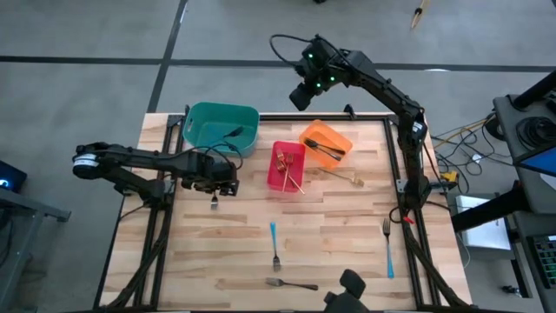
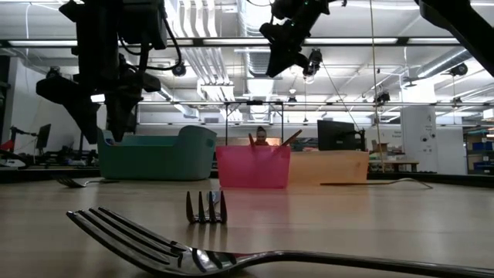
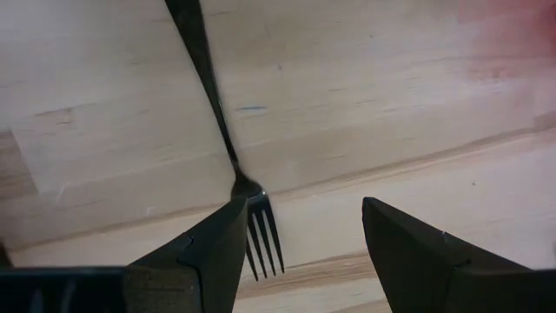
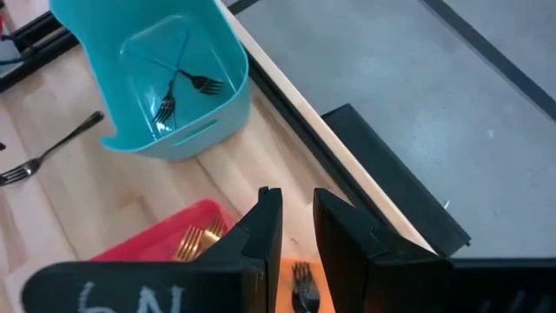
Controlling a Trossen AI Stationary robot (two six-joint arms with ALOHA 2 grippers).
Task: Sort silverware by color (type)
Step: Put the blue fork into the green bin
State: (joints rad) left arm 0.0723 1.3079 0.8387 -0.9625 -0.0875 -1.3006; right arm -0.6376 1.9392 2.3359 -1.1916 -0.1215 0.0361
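High view, centre-left: left gripper (image 1: 215, 196) half open over thin dark steel fork (image 3: 228, 148) | light, stiff, slippery, flat; pinch mid-handle | right gripper (image 4: 295, 228) upper centre, narrow, empty

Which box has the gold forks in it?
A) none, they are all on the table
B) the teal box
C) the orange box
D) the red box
D: the gold forks stick up inside the red box, while the teal box and the orange box hold dark forks.
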